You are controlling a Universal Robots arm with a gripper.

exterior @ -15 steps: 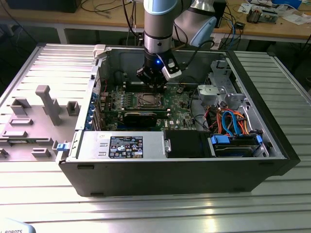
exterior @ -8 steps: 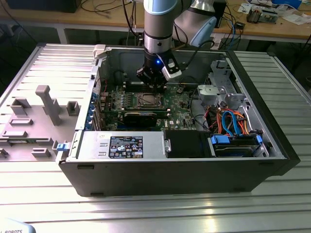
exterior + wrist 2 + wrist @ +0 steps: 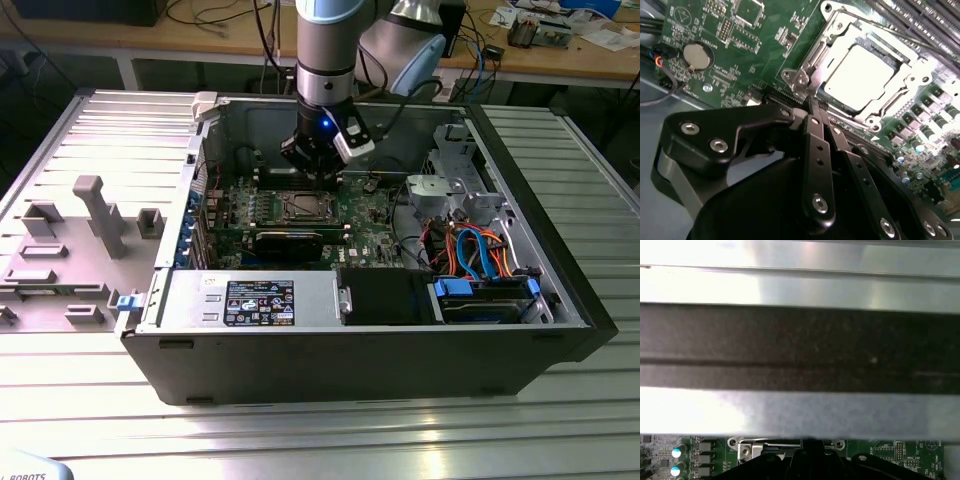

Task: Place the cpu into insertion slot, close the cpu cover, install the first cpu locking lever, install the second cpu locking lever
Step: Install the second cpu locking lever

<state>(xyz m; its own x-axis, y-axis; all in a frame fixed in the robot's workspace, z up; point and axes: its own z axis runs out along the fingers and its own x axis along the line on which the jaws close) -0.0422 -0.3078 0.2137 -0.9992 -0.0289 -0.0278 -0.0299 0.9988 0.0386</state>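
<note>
Hovering with gripper (image 3: 815,107) fingers pressed together, gripping nothing, tips just beside an edge of the socket (image 3: 810,65). Sitting seated inside it: chip (image 3: 860,72), with cover (image 3: 900,85) framing it, lying straight ahead of the fingertips.

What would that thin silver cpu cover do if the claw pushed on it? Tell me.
The cpu cover looks like thin stamped metal, so it is probably light and springy, and may flex under a push. It lies flat over the cpu, so it likely pivots rather than slides. Its shiny finish suggests the claw could slip on it.
</note>
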